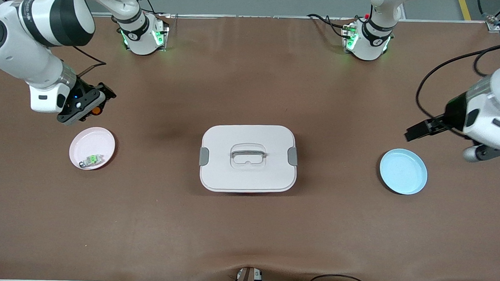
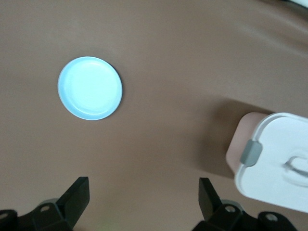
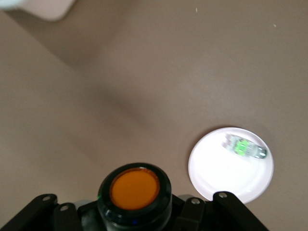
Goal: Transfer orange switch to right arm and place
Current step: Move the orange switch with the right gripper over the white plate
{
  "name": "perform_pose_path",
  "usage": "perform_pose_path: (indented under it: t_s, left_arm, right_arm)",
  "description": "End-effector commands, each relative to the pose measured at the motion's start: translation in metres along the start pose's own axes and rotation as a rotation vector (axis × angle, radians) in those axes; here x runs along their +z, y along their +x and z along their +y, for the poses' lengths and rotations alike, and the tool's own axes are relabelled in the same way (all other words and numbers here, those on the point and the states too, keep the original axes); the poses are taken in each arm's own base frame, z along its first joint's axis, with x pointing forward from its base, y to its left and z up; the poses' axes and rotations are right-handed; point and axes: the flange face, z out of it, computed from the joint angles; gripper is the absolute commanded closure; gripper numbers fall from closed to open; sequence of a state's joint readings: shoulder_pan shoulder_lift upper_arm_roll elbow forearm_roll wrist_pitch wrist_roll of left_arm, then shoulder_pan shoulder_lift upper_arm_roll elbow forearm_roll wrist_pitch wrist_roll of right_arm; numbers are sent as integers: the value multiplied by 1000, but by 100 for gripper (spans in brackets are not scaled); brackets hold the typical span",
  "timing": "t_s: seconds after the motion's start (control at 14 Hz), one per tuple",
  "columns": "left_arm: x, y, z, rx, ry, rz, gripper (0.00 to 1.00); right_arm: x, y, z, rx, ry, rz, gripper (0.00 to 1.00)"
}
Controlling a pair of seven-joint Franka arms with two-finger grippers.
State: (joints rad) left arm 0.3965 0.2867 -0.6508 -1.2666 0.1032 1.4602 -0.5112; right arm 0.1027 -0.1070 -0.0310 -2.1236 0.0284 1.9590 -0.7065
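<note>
Plates first: a small round pink plate with a smooth, shallow raised rim lies toward my right arm's end of the matte brown surface. On it rests a small grey part with a bright green top, lying on its side near the rim closest to the front camera. Toward my left arm's end sits a round pale blue plate, glossy and shallow. Between the two plates stands a white rectangular plastic box with rounded corners, its lid on, a grey clasp on each short side and a moulded handle lying flat in a recess on top.

My right fingers are clamped on the orange switch, a stubby black cylinder with a flat, round orange end. I hold it in the air well above the surface, beside the pink plate's rim on the side nearer the robot bases. In the right wrist view the orange switch fills the space between my black fingers, its orange face ringed by a thick black collar, with the pink plate and the green-topped part near it.

My left fingers stand wide apart with nothing between them, hovering over bare surface near the blue plate; that arm is moving. Both its black fingers are angular and matte.
</note>
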Motion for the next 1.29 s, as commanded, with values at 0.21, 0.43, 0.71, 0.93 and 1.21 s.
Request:
perform_pose_path:
  t_s: [0.21, 0.43, 0.71, 0.93, 1.21]
  left_arm:
    - [-26, 2, -77, 135, 34, -3, 0]
    - [-33, -6, -79, 140, 33, 3, 0]
    - [-37, -37, -64, 147, 78, 15, 0]
    - [-31, -54, -60, 130, 75, 41, 0]
    - [-27, -61, -64, 118, 29, 50, 0]
  right_arm:
    - [37, -32, 69, -200, -46, -14, 100]
    - [71, -52, 111, -322, -62, -5, 100]
    - [109, -65, 118, -352, -94, 9, 100]
    - [146, -75, 126, -423, -108, -6, 100]
    - [180, -92, 133, -454, -115, -16, 100]
